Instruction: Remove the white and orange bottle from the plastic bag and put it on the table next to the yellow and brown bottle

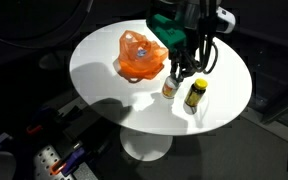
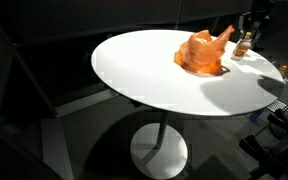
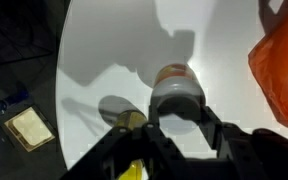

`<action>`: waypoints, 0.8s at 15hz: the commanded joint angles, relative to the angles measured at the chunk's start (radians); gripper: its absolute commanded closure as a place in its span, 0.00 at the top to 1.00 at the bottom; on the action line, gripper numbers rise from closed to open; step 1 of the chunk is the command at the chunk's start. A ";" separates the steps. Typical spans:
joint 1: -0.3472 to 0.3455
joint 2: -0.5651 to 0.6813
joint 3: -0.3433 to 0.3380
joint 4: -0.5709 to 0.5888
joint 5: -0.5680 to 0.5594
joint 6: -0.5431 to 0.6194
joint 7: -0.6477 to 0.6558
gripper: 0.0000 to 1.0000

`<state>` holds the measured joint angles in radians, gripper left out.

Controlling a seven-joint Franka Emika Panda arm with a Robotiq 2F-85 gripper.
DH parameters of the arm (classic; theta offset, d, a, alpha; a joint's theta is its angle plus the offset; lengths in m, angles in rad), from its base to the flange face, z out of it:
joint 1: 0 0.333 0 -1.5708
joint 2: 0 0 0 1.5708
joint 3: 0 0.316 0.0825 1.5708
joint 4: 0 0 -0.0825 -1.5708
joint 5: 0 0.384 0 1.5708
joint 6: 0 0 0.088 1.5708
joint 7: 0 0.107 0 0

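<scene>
- Your table (image 1: 99, 75) is round and white, on a single pedestal; in both exterior views most of its top (image 2: 134, 70) is bare.
- You have the orange bag (image 1: 142, 55) lying crumpled on it, away from the rim, with its mouth raised (image 2: 201, 52).
- The white bottle (image 1: 170, 86) stands upright just beside the bag; in the wrist view you look down on its white cap (image 3: 176, 82).
- The yellow bottle (image 1: 194, 95) stands upright just beside the white one, on the side away from the bag. The two do not touch.
- Dark shadows fall across the top near the bottles.
</scene>
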<state>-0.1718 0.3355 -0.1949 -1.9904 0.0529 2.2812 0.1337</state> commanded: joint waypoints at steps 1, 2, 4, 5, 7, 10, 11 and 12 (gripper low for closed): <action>0.002 -0.014 0.012 0.027 0.001 -0.036 0.001 0.77; 0.004 -0.020 0.018 0.025 0.003 -0.033 -0.007 0.85; 0.012 -0.039 0.033 0.017 0.004 -0.025 -0.019 0.99; 0.017 -0.047 0.043 0.014 0.007 -0.019 -0.030 1.00; 0.026 -0.058 0.068 0.019 0.019 -0.032 -0.066 1.00; 0.045 -0.067 0.105 0.035 0.026 -0.093 -0.102 1.00; 0.051 -0.073 0.120 0.035 0.032 -0.131 -0.127 1.00; 0.059 -0.080 0.131 0.032 0.032 -0.167 -0.141 1.00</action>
<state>-0.1219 0.2794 -0.0917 -1.9711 0.0557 2.2134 0.0616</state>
